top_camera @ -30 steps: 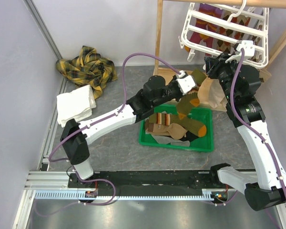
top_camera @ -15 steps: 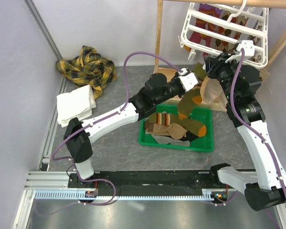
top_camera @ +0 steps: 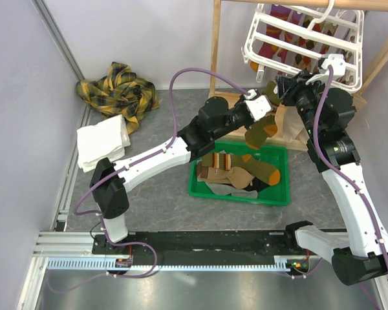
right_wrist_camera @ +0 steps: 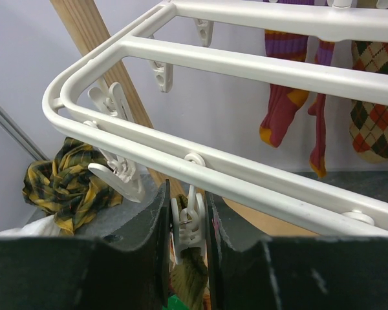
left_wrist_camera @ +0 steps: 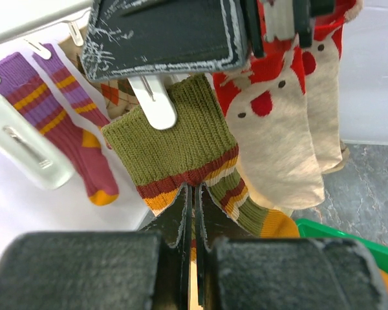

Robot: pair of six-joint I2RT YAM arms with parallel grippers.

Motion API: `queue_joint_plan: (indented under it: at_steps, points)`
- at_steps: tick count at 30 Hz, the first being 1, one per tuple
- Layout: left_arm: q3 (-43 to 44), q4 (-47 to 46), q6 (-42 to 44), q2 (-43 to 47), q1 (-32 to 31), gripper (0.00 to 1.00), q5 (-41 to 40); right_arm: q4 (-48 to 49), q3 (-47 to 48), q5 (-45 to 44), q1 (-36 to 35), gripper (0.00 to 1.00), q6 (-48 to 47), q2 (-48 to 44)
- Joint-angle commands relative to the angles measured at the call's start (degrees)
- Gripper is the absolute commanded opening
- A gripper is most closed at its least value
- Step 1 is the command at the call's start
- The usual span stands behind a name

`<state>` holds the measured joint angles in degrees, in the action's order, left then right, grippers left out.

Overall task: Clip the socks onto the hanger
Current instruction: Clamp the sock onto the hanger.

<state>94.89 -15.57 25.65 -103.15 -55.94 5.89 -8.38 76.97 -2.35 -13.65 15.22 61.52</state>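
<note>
My left gripper (top_camera: 268,112) (left_wrist_camera: 194,191) is shut on an olive sock (top_camera: 261,131) (left_wrist_camera: 176,143) with orange heel and toe and holds its ribbed cuff up under the white hanger (top_camera: 301,39) (right_wrist_camera: 246,64). My right gripper (top_camera: 282,88) (right_wrist_camera: 189,194) is shut on a dangling white clip (right_wrist_camera: 191,219) (left_wrist_camera: 156,103) at the hanger's front bar. The sock's cuff sits at the clip's mouth, just below it in the right wrist view (right_wrist_camera: 193,278). More socks lie in the green bin (top_camera: 277,196): a brown striped one (top_camera: 220,163) and an olive one (top_camera: 262,172).
Purple striped (right_wrist_camera: 281,97), argyle (right_wrist_camera: 372,116) and red-and-beige (left_wrist_camera: 278,129) socks hang from the hanger. The wooden frame (top_camera: 215,51) stands behind. A yellow plaid cloth (top_camera: 119,90) and a folded white towel (top_camera: 103,143) lie at the left.
My left gripper has lifted the olive sock up and to the right, bringing its cuff to the clip. My right gripper has stayed at the clip, shifting only slightly.
</note>
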Motion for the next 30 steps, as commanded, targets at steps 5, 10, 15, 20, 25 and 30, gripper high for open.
queue_joint_plan:
  at_steps: [5, 10, 15, 20, 25, 30]
  points:
    - [4.0, -2.6, 2.3, -0.7, 0.3, 0.02, -1.2, -3.0, 1.2, 5.8, -0.8, 0.0, 1.6, -0.6]
    - [5.3, -2.5, 1.9, -1.0, 0.3, 0.02, -1.4, -3.0, 1.0, 6.0, -0.7, 0.0, 1.7, -0.3]
    - [6.9, -2.0, 1.8, -1.4, 0.4, 0.02, -1.3, -3.0, 1.1, 6.2, -0.8, 0.0, 1.7, -0.3]
    - [7.0, -1.7, 1.2, -1.8, 0.3, 0.02, -0.6, -2.9, 1.3, 6.2, -0.7, 0.16, 1.8, -0.4]
    - [6.6, -1.6, 0.5, -1.7, 0.3, 0.02, -0.6, -3.0, 1.3, 6.0, -0.8, 0.4, 1.9, -0.7]
    - [6.1, -1.7, -0.2, -1.4, 0.3, 0.12, -0.5, -3.0, 1.2, 5.6, -0.7, 0.51, 1.8, -1.0]
